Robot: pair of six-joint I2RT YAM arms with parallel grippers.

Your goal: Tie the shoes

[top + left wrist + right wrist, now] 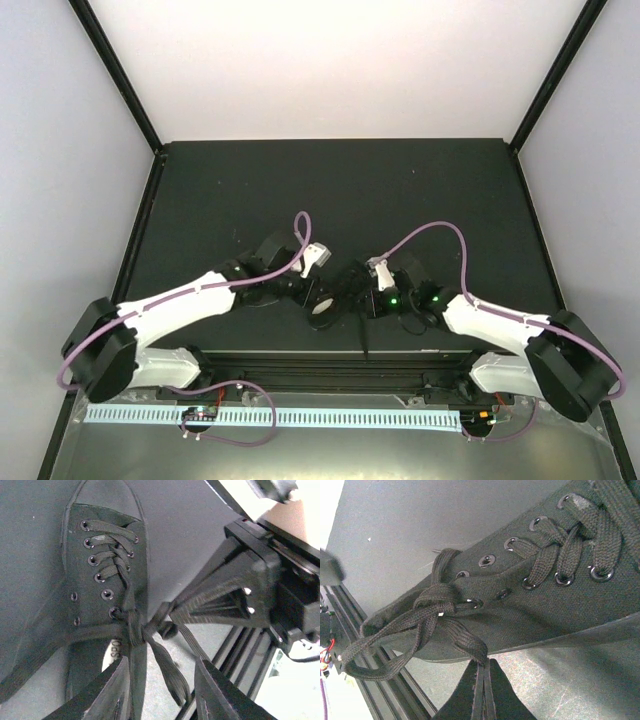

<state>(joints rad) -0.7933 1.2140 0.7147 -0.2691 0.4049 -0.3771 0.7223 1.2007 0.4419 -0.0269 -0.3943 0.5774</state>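
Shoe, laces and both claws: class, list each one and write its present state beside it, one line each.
shoe: laced up, bow not finished.
laces: crossed into a knot at the top eyelets, one loose loop sticking out.
left claw: open, a lace strand lying between its fingers, not gripped.
right claw: shut on a lace strand.
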